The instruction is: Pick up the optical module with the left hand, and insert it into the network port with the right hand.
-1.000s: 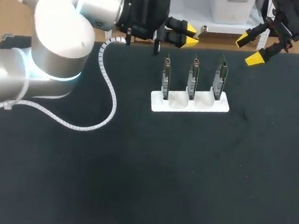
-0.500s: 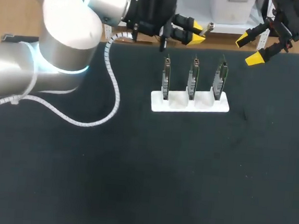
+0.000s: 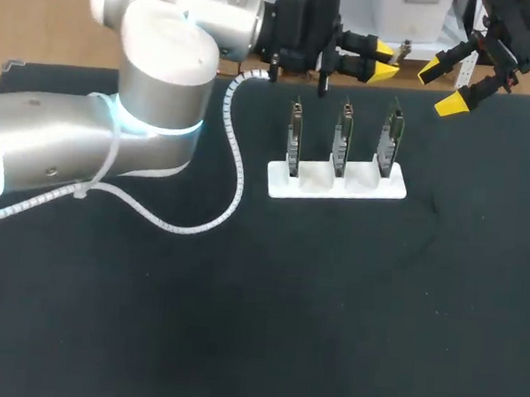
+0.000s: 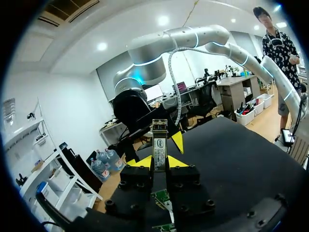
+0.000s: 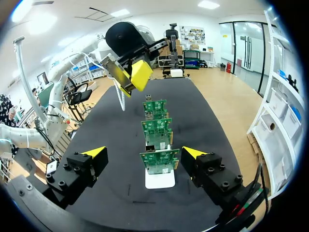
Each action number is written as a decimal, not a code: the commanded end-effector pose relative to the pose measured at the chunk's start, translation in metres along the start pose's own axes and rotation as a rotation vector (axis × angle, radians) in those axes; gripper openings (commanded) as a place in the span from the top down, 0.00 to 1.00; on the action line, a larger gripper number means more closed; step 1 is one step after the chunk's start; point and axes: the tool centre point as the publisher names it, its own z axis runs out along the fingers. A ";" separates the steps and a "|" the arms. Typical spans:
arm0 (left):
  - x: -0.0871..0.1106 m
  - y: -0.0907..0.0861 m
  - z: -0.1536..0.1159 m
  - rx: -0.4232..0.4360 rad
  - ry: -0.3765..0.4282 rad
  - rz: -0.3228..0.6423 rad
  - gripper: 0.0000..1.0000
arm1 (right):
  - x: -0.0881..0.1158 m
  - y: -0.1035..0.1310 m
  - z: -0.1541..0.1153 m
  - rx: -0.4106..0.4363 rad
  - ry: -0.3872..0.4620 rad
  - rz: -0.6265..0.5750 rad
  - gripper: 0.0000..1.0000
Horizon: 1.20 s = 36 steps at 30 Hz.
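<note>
Metal-cased and small, the optical module (image 4: 159,145) is looking light and rigid to us, but slick on its faces and w/ a delicate connector end. So we are judging the flat sides of the body the right place to pinch, not the tip. Our left gripper (image 3: 383,62) is doing just that: fingers nearly together, yellow tips pressing the module from both sides, a good part of its length sticking out ahead of them. It is hanging over the far edge of the table (image 3: 235,326), pointing right, just beyond the white holder (image 3: 336,182) w/ three circuit boards (image 3: 343,136) standing in it. Our right gripper (image 3: 445,88) is hovering at the far right, near the left one, spread wide w/ nothing in it, facing down the row of boards. Ports on the boards: too small for us to make out.
</note>
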 end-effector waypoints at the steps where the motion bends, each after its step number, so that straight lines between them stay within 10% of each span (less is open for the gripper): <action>1: 0.004 0.014 0.015 0.045 -0.029 -0.002 1.00 | 0.000 0.002 0.001 0.005 0.000 -0.001 0.00; 36: -0.005 -0.002 0.024 0.051 -0.071 -0.042 1.00 | 0.000 0.002 0.001 0.005 0.000 -0.001 0.00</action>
